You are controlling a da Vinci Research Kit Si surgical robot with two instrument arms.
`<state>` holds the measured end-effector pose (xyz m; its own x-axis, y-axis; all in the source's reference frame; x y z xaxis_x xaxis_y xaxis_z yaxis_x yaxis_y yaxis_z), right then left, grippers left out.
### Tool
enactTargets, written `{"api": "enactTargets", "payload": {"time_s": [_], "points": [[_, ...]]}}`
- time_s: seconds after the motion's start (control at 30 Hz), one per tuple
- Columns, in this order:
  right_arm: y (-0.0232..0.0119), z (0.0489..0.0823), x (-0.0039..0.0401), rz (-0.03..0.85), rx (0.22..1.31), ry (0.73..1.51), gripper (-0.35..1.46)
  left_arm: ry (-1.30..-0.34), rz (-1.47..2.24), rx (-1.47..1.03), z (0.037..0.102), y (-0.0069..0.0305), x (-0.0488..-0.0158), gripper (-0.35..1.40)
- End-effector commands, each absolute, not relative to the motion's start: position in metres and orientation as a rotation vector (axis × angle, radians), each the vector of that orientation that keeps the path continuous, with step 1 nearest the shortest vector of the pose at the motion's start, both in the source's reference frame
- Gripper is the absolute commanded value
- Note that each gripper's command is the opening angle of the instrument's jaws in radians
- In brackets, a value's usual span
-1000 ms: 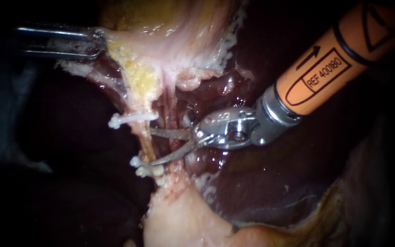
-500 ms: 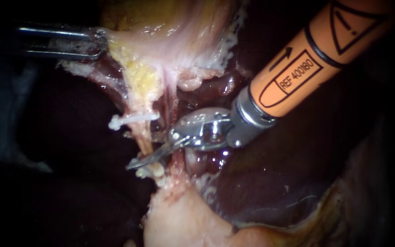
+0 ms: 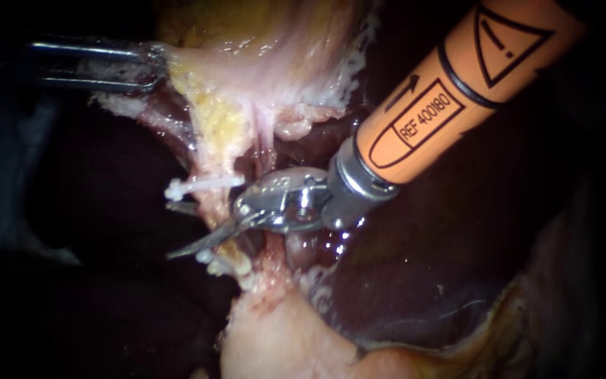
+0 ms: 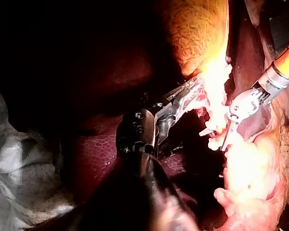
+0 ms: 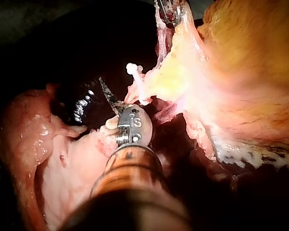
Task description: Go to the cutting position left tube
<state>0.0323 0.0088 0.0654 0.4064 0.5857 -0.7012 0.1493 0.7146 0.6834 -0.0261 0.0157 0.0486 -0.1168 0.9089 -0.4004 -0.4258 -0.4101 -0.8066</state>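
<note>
Cutting position nearly reached
Right instrument, jaws spread, straddles the left tube centre-left, between upper clip and lower clips (only settling remains, I judge); left instrument, upper left, pinches gallbladder.

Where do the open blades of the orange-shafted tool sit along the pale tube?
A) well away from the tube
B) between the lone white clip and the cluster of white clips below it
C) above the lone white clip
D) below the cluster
B: the right tool has its blades either side of the tube, with the lone clip above and the clip cluster below.
</note>
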Motion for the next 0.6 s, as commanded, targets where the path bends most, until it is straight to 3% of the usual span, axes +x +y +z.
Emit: {"api": "enactTargets", "payload": {"time_s": [0.03,0.3,0.6], "points": [[0.0089,0.0648,0.0323,0.313,0.776,1.150,1.38,-0.637,1.711,-1.132,0.0486,0.0157,-0.0261,-0.35],[0.0083,0.0611,0.0331,0.321,0.821,1.197,1.40,-0.638,1.711,-1.132,0.0487,0.0157,-0.0260,-0.35],[0.0076,0.0601,0.0336,0.308,0.835,1.205,1.40,-0.638,1.711,-1.132,0.0487,0.0157,-0.0260,-0.35]]}}
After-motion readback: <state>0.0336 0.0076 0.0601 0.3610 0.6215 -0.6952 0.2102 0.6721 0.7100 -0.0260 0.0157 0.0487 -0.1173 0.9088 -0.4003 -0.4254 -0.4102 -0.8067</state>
